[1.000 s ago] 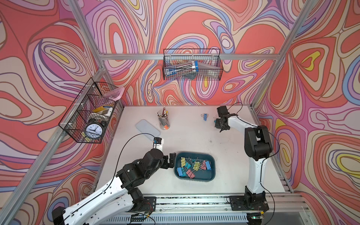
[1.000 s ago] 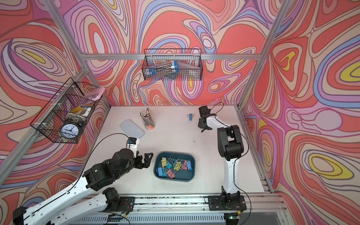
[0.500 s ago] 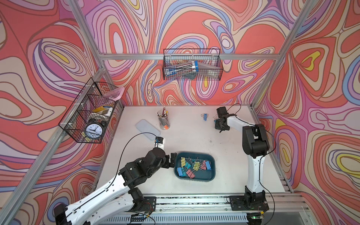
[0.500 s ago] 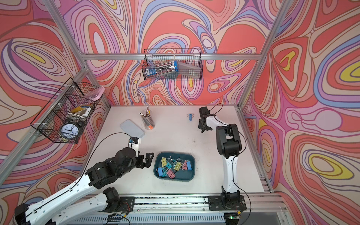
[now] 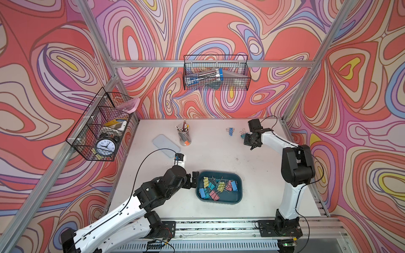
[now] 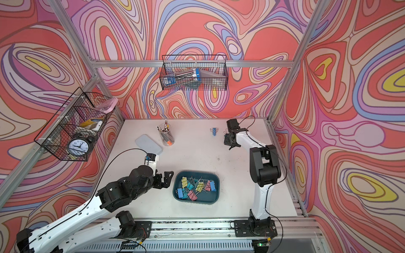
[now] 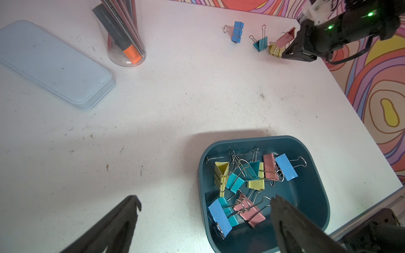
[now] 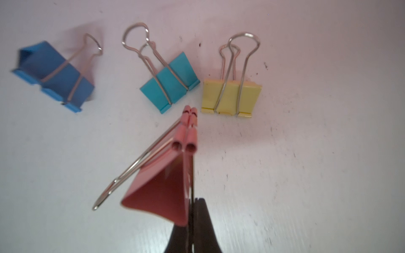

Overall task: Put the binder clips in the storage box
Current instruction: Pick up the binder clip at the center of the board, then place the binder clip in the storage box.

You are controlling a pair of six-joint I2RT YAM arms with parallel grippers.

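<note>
Right gripper (image 8: 194,208): jaws pressed together, pinching the pink clip (image 8: 162,188) by the silver handle folded along one flat face; the other handle juts free to the side. Whether the clip is clear of the table (image 7: 175,98) I cannot tell. Three clips lie loose on the table just past it, in a row: yellow clip (image 8: 232,96) nearest the pink one, teal clip (image 8: 171,87) in the middle, blue clip (image 8: 54,72) at the far end and a little apart. In a top view this group sits at the back right of the table, close to the rear wall. The storage box (image 5: 232,198) stands at the front middle of the table, well apart from the loose clips. It holds a tangled heap of binder clips (image 7: 256,181) in blue, teal, yellow and pink, handles interlocked. Left gripper (image 7: 205,204): jaws spread wide, nothing between them, poised at the box's left end; one of its fingers (image 7: 122,219) is over bare table, the other over the box. A pale lid (image 7: 54,63) and a clear cup (image 7: 127,43) of pens stand at the back left, apart from both arms.
</note>
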